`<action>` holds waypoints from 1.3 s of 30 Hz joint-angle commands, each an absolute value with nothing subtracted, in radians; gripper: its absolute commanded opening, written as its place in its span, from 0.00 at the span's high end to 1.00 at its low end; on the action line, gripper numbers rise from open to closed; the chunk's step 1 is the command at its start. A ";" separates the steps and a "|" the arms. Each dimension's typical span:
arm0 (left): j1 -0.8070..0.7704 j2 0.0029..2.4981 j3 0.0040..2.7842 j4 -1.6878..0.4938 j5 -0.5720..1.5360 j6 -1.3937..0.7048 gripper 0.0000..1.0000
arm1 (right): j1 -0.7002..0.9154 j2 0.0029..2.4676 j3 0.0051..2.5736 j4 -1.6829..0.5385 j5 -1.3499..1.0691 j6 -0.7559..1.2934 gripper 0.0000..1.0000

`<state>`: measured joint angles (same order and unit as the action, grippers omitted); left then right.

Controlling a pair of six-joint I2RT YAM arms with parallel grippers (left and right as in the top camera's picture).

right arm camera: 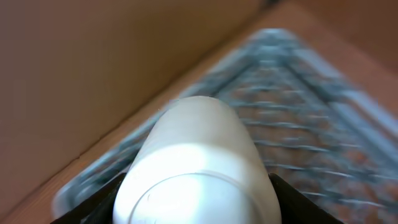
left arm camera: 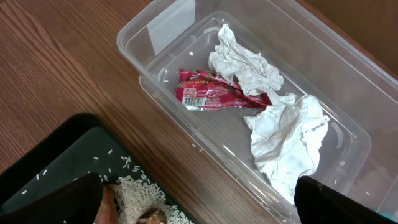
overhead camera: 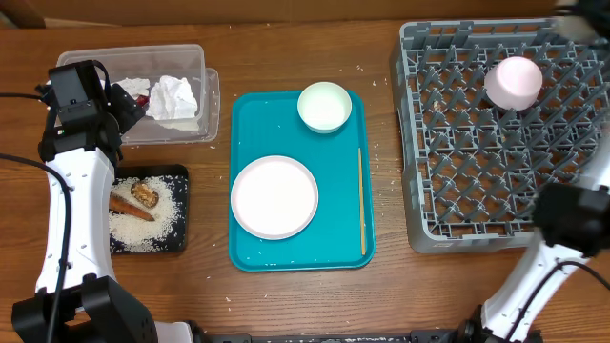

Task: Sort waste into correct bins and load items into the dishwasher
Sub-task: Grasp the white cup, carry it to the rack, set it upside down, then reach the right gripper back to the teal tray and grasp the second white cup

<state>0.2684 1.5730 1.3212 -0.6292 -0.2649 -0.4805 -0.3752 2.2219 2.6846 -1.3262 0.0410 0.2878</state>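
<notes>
Count: two crumpled napkins point(left arm camera: 245, 62) point(left arm camera: 286, 140) and one red wrapper point(left arm camera: 217, 94), all inside the clear tub point(overhead camera: 205, 95) at the back left. The black tray point(overhead camera: 183, 191) just in front of it holds one carrot-like stick point(overhead camera: 130, 206), one brown lumpy bit point(overhead camera: 144, 193) touching it, and a spread of rice point(overhead camera: 143, 229).

Dishes: four visible. One large flat plate point(overhead camera: 274, 197) and one small bowl point(overhead camera: 324, 106) sit on the teal tray point(overhead camera: 248, 124), plate at the front, bowl at the back right corner. One thin wooden stick point(overhead camera: 361, 200) lies along the tray's right edge. The third is a small white dish point(overhead camera: 515, 82) (bowl or cup, cannot tell) over the back of the grey rack point(overhead camera: 477, 171).

Surface: brown wood-grain table point(overhead camera: 286, 48), with a few stray rice grains near the teal tray. The rack holds a pink cup or bowl and is otherwise bare pegs.

Held dish: plain white, rounded wall, base ring facing the wrist camera, background blurred.

Left gripper point(overhead camera: 133, 103): fingers spread wide, holding nothing, above the tub's near end.
Right gripper point(right arm camera: 196, 205): fingers clamped on either side of the small white dish.
</notes>
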 commanded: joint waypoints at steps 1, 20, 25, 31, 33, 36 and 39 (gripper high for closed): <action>0.268 1.581 1.328 -0.629 -0.265 -0.498 0.00 | -0.444 2.258 2.687 -1.330 0.025 0.285 0.43; 0.268 1.581 1.328 -0.629 -0.265 -0.498 0.00 | -0.508 2.388 2.685 -1.385 0.019 0.286 0.13; 0.268 1.581 1.328 -0.629 -0.265 -0.498 0.00 | -0.458 2.358 2.685 -1.411 -0.083 0.286 0.14; 0.268 1.581 1.328 -0.629 -0.265 -0.498 0.00 | -0.287 2.305 2.685 -1.417 -0.214 0.233 0.14; 0.268 1.581 1.328 -0.629 -0.265 -0.498 0.00 | -0.200 2.305 2.685 -1.417 -0.226 0.228 0.13; 0.268 1.581 1.328 -0.629 -0.265 -0.498 0.00 | -0.064 2.313 2.682 -1.413 -0.221 0.228 0.12; 0.268 1.581 1.328 -0.629 -0.265 -0.498 0.00 | 0.070 2.326 2.676 -1.393 -0.211 0.229 0.10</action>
<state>0.2684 1.5730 1.3212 -0.6292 -0.2649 -0.4805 -0.0143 2.3608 2.6789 -1.4021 -0.1909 0.2417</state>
